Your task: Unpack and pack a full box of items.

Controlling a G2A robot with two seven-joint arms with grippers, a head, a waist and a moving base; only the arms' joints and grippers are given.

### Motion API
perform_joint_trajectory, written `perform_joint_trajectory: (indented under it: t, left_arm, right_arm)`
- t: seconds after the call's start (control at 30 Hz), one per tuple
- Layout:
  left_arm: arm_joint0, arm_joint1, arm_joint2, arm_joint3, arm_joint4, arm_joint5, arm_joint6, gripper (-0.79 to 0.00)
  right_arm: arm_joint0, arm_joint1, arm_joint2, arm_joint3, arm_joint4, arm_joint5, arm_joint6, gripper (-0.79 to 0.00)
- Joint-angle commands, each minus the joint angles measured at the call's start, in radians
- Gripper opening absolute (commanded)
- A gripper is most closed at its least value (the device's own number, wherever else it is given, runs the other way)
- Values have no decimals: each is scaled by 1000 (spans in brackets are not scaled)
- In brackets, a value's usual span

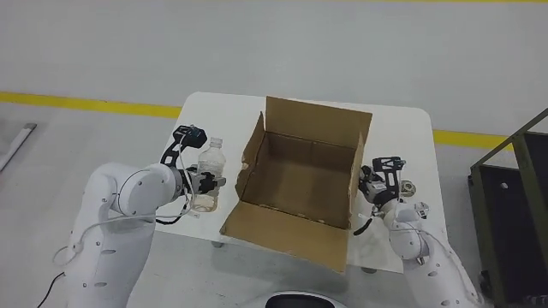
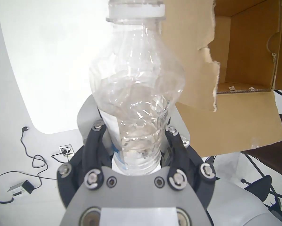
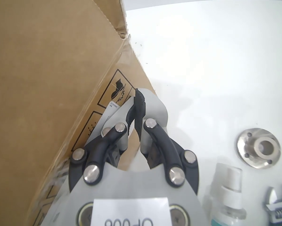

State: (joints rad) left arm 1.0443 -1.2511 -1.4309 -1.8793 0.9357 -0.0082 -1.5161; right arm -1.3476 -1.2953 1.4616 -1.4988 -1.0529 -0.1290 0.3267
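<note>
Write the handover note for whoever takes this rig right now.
Left end effector: shut on the clear bottle, held upright beside the box's left flap.
Right end effector: shut, empty, beside the box's right outer wall.
The box is open on the table and looks empty; the metal flange, spray bottle and wrench sit to its right.
Done: unpacking, apparently.
Left: pack everything back, bottle included.

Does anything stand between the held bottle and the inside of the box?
The torn side flap of the box rises between the bottle, held in the left gripper, and its inside. Above it, nothing visible blocks.
</note>
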Motion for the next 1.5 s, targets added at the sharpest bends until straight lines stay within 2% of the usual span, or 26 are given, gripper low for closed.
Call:
perform_joint_trajectory:
  t: [0.0,0.13,0.3,0.53,0.7,0.9,1.03,1.47]
  left_arm:
    - [0,0,0,0,0,0,0,-785]
    - [0,0,0,0,0,0,0,-785]
    - [19,3,-2,-11,-20,-16,37,-785]
    - [-14,15,-39,-131,-91,-40,8,-785]
    - [-68,20,-19,-191,-165,-57,-7,-785]
    - [-132,20,59,-172,-242,-55,-2,-785]
    - [-198,16,130,-99,-282,-48,-10,-785]
    - [-204,16,135,-92,-284,-48,-9,-785]
  right_arm:
    - [12,-2,-25,9,-21,3,-7,-785]
    - [35,-4,-41,19,-33,22,-31,-785]
    - [1,3,14,-49,-21,49,-58,-785]
    - [-93,18,144,-229,6,67,-64,-785]
    - [-143,26,211,-325,-5,76,-68,-785]
    - [-189,28,235,-380,-69,120,-106,-785]
    - [-209,27,245,-397,-60,135,-108,-785]
    - [-223,28,275,-427,-46,161,-99,-785]
